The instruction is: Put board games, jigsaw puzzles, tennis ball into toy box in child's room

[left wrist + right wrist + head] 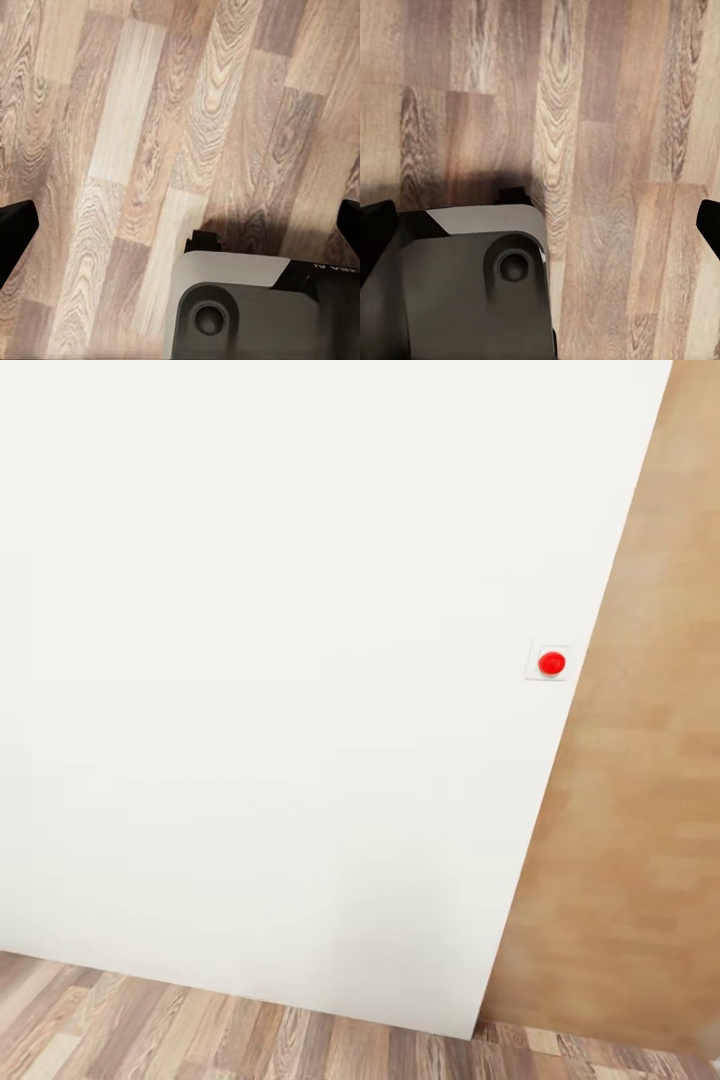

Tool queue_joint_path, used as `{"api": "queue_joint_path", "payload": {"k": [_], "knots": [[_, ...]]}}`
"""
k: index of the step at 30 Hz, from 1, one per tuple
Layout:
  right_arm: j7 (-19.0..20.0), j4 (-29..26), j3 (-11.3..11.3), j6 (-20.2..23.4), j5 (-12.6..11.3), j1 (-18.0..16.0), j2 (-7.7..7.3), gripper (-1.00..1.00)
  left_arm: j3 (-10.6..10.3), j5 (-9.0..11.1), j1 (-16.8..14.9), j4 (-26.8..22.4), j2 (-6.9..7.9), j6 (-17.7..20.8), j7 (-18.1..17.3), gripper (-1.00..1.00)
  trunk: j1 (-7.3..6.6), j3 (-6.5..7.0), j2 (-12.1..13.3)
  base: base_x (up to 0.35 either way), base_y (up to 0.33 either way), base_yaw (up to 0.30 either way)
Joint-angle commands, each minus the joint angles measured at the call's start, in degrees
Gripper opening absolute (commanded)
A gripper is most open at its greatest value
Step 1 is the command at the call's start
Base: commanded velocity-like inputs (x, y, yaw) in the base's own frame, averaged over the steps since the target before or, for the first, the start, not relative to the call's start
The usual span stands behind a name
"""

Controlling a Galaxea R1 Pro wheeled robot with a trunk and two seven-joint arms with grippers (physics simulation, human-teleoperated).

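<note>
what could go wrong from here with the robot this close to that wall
1. The white wall fills most of the head view, so driving forward could bump the base into it or press the red button.
2. Both tools hang open and empty over the wood floor; the left tool and right tool point down beside the grey base.

Left gripper (pixel 180 225) and right gripper (pixel 540 229), fingers spread wide, both pointing down, empty.

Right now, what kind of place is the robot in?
Indoors, probably a room or hallway in a house. There is a plain white wall with a small red button on it, a wooden panel beside it that may be a door, and a wood-plank floor.
</note>
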Motion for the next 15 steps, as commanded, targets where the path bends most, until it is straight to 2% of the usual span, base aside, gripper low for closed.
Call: {"api": "queue_joint_path", "payload": {"k": [1,10,15], "knots": [[-0.2,0.0,0.0,0.1,-0.1,0.0,0.07,1.0,0.4,0.0,-0.1,0.1,-0.04,-0.1,0.0,1.0,0.03,-0.15,-0.1,0.0,0.0,0.281],[-0.2,0.1,-0.1,-0.9,-0.1,0.0,-0.2,1.0,0.4,0.0,-0.1,0.1,-0.15,-0.2,0.1,1.0,0.03,-0.4,-0.1,-0.01,0.0,0.283],[-0.2,0.1,-0.1,-1.3,-0.1,0.0,-0.09,1.0,0.4,0.0,-0.1,0.1,-0.16,-0.2,0.1,1.0,0.03,-0.56,-0.1,-0.141,-0.001,0.283]]}}
